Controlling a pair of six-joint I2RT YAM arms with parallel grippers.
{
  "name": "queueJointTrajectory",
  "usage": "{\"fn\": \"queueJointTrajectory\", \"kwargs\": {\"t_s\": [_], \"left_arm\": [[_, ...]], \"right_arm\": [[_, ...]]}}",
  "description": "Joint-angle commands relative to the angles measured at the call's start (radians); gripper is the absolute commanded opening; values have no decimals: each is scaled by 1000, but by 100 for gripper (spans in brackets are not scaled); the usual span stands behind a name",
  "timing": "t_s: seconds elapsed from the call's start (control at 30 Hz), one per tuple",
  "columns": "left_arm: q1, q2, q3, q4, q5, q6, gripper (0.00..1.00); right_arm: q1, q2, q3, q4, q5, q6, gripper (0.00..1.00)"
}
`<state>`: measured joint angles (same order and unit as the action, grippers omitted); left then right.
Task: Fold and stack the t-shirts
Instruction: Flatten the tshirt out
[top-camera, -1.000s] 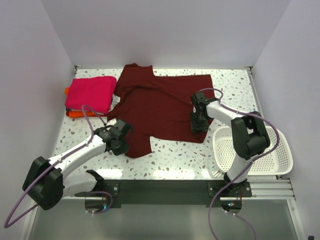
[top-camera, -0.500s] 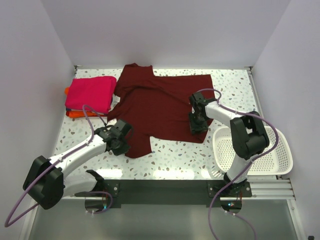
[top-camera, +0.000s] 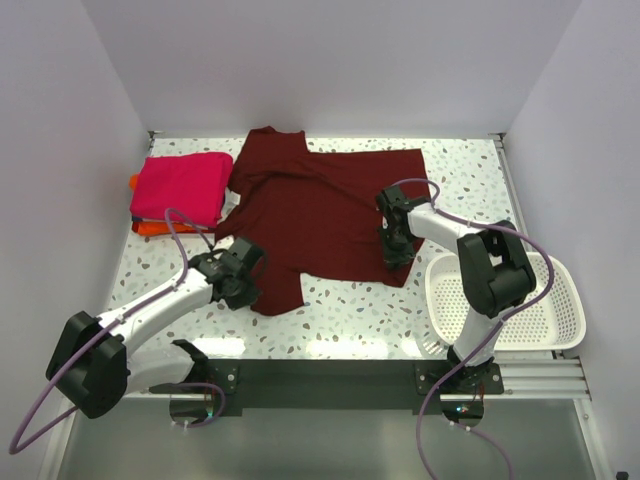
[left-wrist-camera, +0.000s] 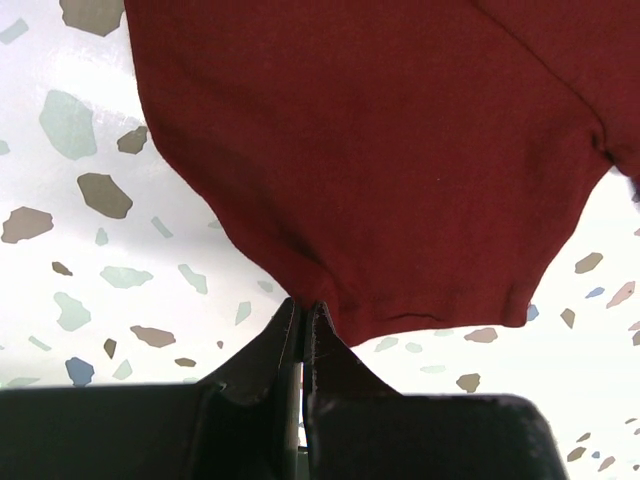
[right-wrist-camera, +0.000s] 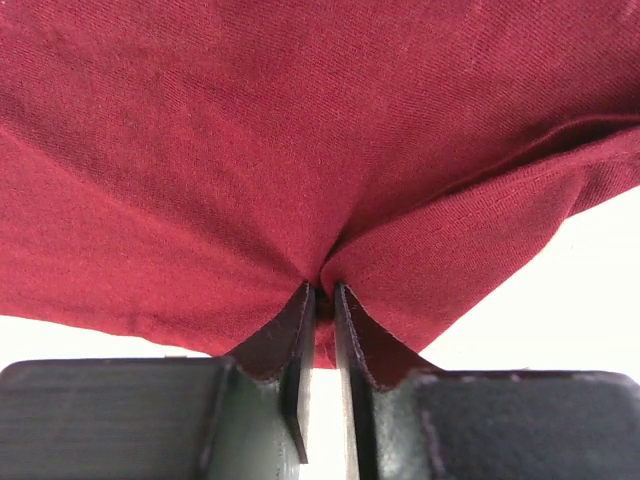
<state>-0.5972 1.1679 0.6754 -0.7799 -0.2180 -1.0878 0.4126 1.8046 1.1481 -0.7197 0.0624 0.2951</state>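
The dark maroon t-shirt (top-camera: 320, 210) lies spread out on the speckled table (top-camera: 350, 310). My left gripper (top-camera: 243, 283) is at its near left corner. In the left wrist view it (left-wrist-camera: 303, 305) is shut, its tips pinching the maroon hem (left-wrist-camera: 400, 180). My right gripper (top-camera: 398, 250) is at the shirt's near right edge. The right wrist view shows it (right-wrist-camera: 325, 292) shut on a puckered fold of maroon cloth (right-wrist-camera: 300, 130). A folded magenta-pink t-shirt (top-camera: 180, 188) lies on a folded orange one (top-camera: 145, 228) at the table's left.
A white slotted basket (top-camera: 560, 325) stands at the near right, close to the right arm's elbow. White walls enclose the table on three sides. Bare tabletop shows along the near edge and at the far right corner (top-camera: 465, 170).
The right gripper's jaws have closed onto the maroon cloth and it has shifted slightly to the left. The left gripper and the folded stack have not moved.
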Motion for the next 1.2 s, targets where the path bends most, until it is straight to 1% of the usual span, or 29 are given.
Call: {"fn": "queueJointTrajectory", "kwargs": {"t_s": [0.0, 0.2, 0.33, 0.53, 0.9, 1.17], "left_arm": [[-4, -4, 42, -7, -32, 11, 0], [-4, -33, 61, -44, -49, 5, 0], [-4, -56, 62, -61, -58, -3, 0], [-4, -63, 67, -75, -58, -4, 0], [-4, -68, 59, -71, -54, -7, 0], [-4, -77, 58, -76, -57, -11, 0]], "right_arm": [[6, -16, 19, -47, 13, 4, 14], [6, -70, 58, -119, 20, 10, 13], [8, -90, 61, -135, 10, 13, 13], [5, -94, 50, -145, -18, 24, 11], [5, -83, -19, -86, -61, 36, 18], [5, -77, -28, -70, -61, 44, 18]]}}
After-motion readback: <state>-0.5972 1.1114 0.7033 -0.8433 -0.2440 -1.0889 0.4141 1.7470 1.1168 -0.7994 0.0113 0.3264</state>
